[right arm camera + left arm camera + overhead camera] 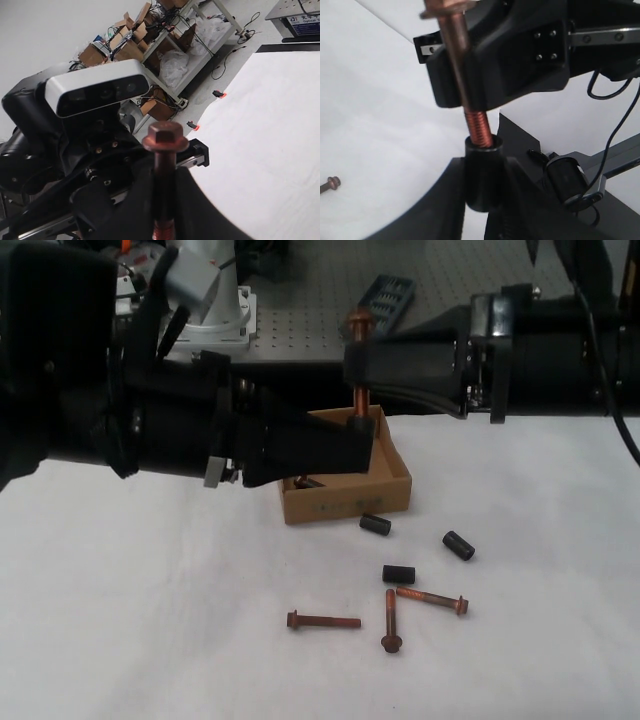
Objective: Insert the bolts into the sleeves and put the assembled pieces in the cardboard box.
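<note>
1. The left arm (150,430) comes in from the left. Its jaws are closed on a black sleeve (482,175) and hold it upright.
2. The right arm (540,350) comes in from the right. Its jaws are closed on the shank of a copper-coloured bolt (462,65), which stands upright with its hexagonal head (165,137) on top.
3. The bolt's threaded end sits in the sleeve's upper opening. The threads still show above the rim, so the bolt is only partly in.
4. In the high view the held bolt and sleeve appear over the far right corner of the cardboard box (350,502), which stands open on the white desk (150,620).
5. Three loose black sleeves lie on the desk near the box: one (375,525) just beside its near wall, one (458,545) further right, and one (397,573) nearer still.
6. Three loose bolts lie nearest of all: one (323,620) on the left, one (390,620) beside it, and one (432,598) on the right. The last two nearly meet at their tips, just below the nearest sleeve.
</note>
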`<state>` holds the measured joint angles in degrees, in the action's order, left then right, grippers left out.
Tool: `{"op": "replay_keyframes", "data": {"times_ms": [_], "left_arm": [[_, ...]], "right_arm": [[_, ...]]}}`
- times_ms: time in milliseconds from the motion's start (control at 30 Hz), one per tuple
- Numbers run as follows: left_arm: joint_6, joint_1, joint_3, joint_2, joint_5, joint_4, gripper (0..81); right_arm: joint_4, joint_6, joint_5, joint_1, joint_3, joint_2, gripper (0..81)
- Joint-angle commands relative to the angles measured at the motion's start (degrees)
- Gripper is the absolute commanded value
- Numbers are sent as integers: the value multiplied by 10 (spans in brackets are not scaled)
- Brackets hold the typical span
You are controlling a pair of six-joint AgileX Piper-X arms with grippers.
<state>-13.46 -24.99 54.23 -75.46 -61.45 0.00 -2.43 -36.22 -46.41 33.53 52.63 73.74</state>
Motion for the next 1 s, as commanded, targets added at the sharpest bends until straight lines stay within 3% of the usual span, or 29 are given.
{"op": "replay_keyframes", "data": {"times_ms": [0,200,533,967], "left_arm": [[-4,2,4,4,8,-17,6],[-4,2,4,4,42,-17,6],[-4,2,4,4,42,-17,6],[7,2,4,4,48,-25,6]], "right_arm": [[21,17,7,0,0,-7,27],[76,70,36,0,0,-36,27],[115,107,43,0,0,-42,27],[124,131,-26,0,0,-42,27]]}}
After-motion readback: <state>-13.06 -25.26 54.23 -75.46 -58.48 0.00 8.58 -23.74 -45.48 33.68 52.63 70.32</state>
